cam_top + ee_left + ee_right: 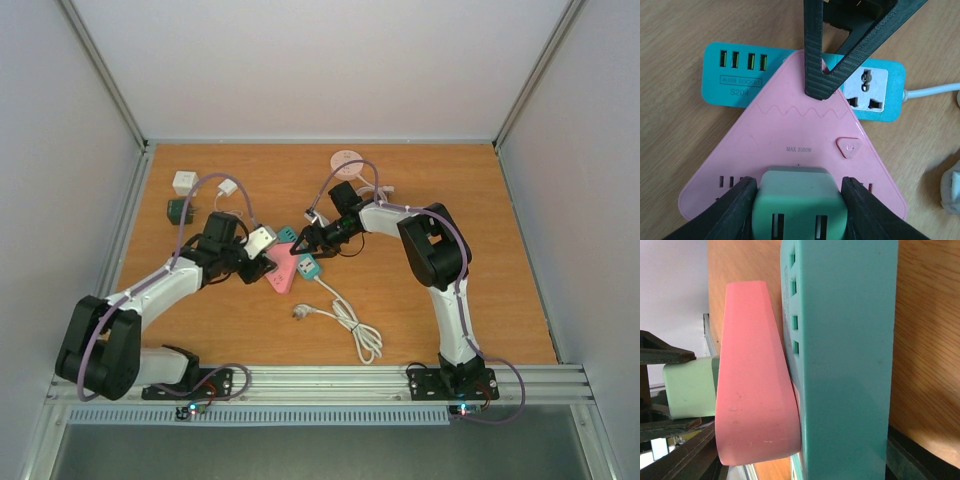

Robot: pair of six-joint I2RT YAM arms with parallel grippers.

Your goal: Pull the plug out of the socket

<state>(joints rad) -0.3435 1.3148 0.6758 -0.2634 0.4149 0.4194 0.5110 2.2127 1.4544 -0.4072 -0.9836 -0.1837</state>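
Note:
A mint green plug [799, 200] sits in the pink triangular socket [790, 130], which lies on top of a teal power strip [735, 75]. My left gripper [799, 210] is shut on the plug, one black finger pressed against each side. My right gripper [800, 460] clamps the stack: one finger [815, 75] presses on the pink socket's top and the other sits behind the teal strip [845, 365]. From the right wrist, the plug [690, 387] sticks out of the pink socket [752, 380]. From above, both grippers meet at the socket [281, 270] mid-table.
The strip's white cable [345, 320] coils toward the near edge. A white cube adapter [184, 182], a small white plug [228, 188] and a dark green item [180, 210] lie at the far left. A pink round object [344, 158] lies at the back.

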